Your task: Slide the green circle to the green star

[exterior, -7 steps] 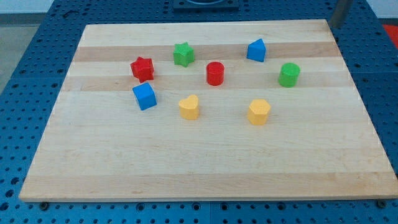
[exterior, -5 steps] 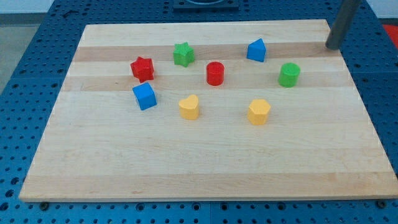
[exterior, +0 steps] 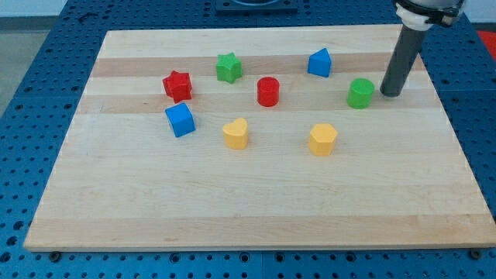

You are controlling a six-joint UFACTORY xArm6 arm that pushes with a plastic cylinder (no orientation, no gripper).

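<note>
The green circle [exterior: 360,92] stands on the wooden board [exterior: 248,194] at the view's right. The green star [exterior: 228,67] sits toward the view's upper left of centre. My tip [exterior: 390,94] is on the board just to the right of the green circle, with a small gap between them. The dark rod rises from it toward the view's top right.
A red cylinder [exterior: 268,91] and a blue block [exterior: 319,62] lie between the green circle and the green star. A red star [exterior: 177,85] and a blue cube [exterior: 180,119] are at the left. A yellow heart [exterior: 235,133] and a yellow hexagon [exterior: 322,139] lie below.
My rod has moved down and left from the board's upper right corner to a spot just right of the green circle. No block has moved.
</note>
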